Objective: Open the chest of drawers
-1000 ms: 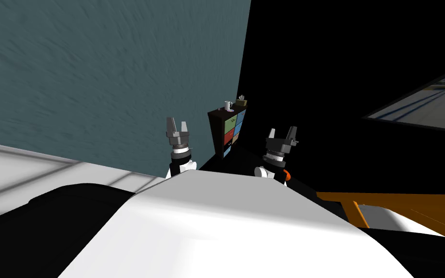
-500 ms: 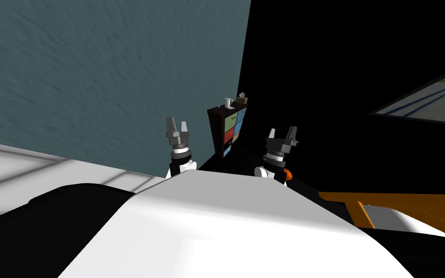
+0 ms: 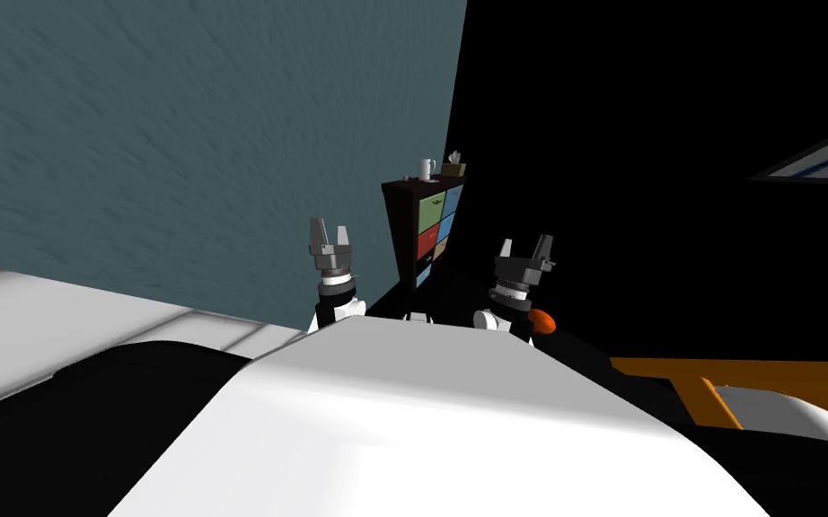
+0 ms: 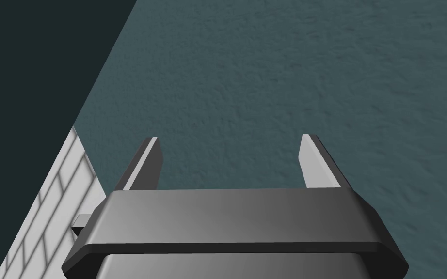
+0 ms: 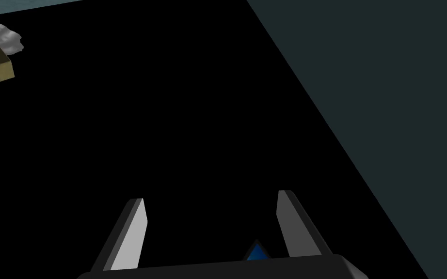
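Teal wall meets a black area at a corner. The chest of drawers stands right at that seam, ahead of me and well apart from both grippers. It is a tall dark frame with coloured drawer fronts in two columns: green, red, blue and tan. From this far I cannot tell whether any front is pulled out. On its top sit a white mug and, beside it, a tan tissue box with white tissue sticking up. The left gripper is raised in front of the teal wall, to the chest's left, its fingers spread wide with nothing between them. The right gripper is raised to the chest's right, against the black area, likewise spread wide and holding nothing. A pale brick wall lies to the left, and an orange surface lies low on the right.
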`<state>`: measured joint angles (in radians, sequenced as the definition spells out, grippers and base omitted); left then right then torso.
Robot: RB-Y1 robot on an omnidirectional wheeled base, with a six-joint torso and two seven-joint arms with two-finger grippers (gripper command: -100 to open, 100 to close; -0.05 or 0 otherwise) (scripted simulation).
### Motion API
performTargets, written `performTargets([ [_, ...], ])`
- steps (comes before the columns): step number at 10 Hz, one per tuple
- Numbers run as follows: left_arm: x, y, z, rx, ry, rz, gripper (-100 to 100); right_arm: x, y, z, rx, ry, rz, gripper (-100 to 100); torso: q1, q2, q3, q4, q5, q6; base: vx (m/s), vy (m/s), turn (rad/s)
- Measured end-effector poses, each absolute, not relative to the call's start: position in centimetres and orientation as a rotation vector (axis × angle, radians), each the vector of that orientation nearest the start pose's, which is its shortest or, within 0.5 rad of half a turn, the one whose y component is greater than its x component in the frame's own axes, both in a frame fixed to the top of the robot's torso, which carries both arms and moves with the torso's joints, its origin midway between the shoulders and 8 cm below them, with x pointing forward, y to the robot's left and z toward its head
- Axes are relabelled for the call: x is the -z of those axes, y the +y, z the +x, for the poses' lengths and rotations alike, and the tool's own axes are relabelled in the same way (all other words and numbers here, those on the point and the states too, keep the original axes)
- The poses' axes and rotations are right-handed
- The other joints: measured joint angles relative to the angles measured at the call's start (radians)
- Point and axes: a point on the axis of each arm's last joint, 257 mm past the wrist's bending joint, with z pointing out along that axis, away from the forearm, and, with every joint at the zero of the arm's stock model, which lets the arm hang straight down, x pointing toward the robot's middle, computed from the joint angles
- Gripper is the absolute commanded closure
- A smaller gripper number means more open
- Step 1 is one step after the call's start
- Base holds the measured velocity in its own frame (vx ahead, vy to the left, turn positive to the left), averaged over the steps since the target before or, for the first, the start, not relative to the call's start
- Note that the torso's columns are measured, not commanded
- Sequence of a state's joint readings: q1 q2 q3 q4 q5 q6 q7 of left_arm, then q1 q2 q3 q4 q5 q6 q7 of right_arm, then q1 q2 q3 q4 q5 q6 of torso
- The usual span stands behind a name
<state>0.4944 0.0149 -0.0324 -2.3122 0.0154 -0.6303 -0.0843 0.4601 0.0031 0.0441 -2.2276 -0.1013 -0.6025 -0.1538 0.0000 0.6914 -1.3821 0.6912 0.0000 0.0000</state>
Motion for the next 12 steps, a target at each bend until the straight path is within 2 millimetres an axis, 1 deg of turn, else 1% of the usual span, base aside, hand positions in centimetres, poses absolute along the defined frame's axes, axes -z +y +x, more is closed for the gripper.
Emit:
performTargets([
  [1,-6.2,26.3,31.4,1.302,0.513,-0.5,0,-3.1,-27.2,34.1,-1.591,0.456,0.707,-100,0.0,0.033,-0.069,0.033,0.0,0.0,0.034,-0.015,0.056],
  [2,-6.2,26.3,31.4,1.302,0.513,-0.5,0,-2.8,-26.9,34.2,-1.608,0.478,0.703,-100,-0.001,0.042,-0.089,0.042,0.0,0.0,0.045,-0.023,0.09],
  [5,-6.2,26.3,31.4,1.302,0.513,-0.5,0,-1.5,-26.2,34.5,-1.689,0.532,0.717,-100,-0.001,0.045,-0.095,0.046,0.0,0.0,0.071,-0.04,0.082],
  [12,-6.2,26.3,31.4,1.302,0.513,-0.5,0,1.3,-25.3,35.4,-1.871,0.564,0.819,-100,0.0,0.046,-0.094,0.047,0.0,0.0,0.059,-0.035,0.102],
])
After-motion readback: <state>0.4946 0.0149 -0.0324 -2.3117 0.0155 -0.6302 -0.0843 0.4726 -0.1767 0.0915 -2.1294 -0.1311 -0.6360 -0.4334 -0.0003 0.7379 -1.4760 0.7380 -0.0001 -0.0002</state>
